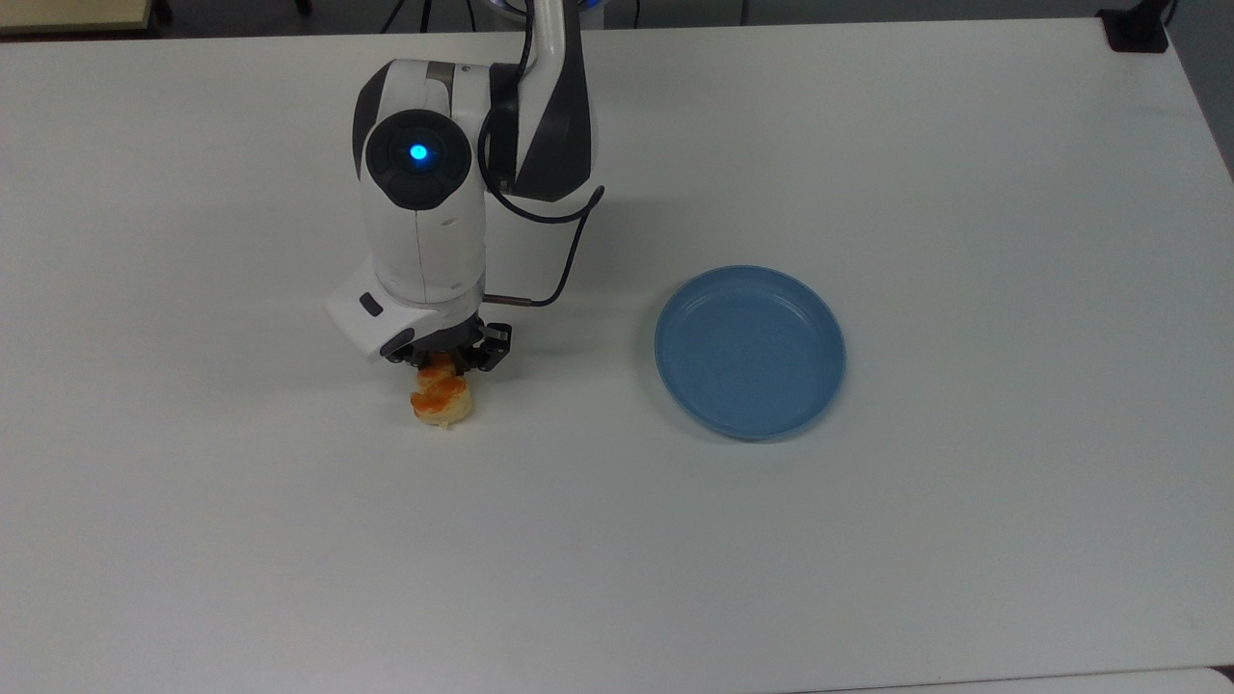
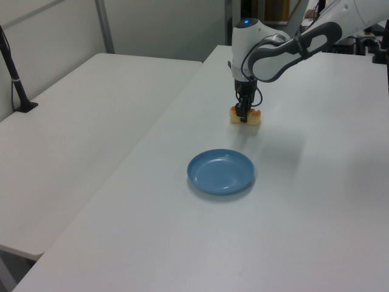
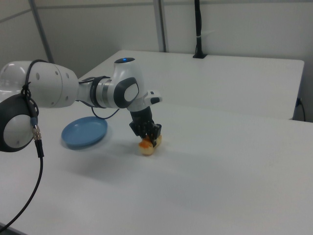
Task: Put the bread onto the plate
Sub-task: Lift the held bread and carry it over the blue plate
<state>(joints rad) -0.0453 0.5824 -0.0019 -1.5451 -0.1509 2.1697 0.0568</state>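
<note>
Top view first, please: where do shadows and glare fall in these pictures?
Top view: the arm throws a soft shadow on the table behind it, and the plate has faint highlights near its rim. Left view: a dim shadow lies on the table beside the bread. Right view: a soft shadow lies under the plate.

The top view looks steeply down on the white flat surface (image 1: 868, 540). The left view and the right view stand lower and farther back, off opposite ends. All three share the round light-blue shallow plate (image 1: 750, 352) (image 2: 220, 171) (image 3: 84, 131) and the white arm (image 1: 424, 212) (image 2: 267, 48) (image 3: 88, 93).
</note>
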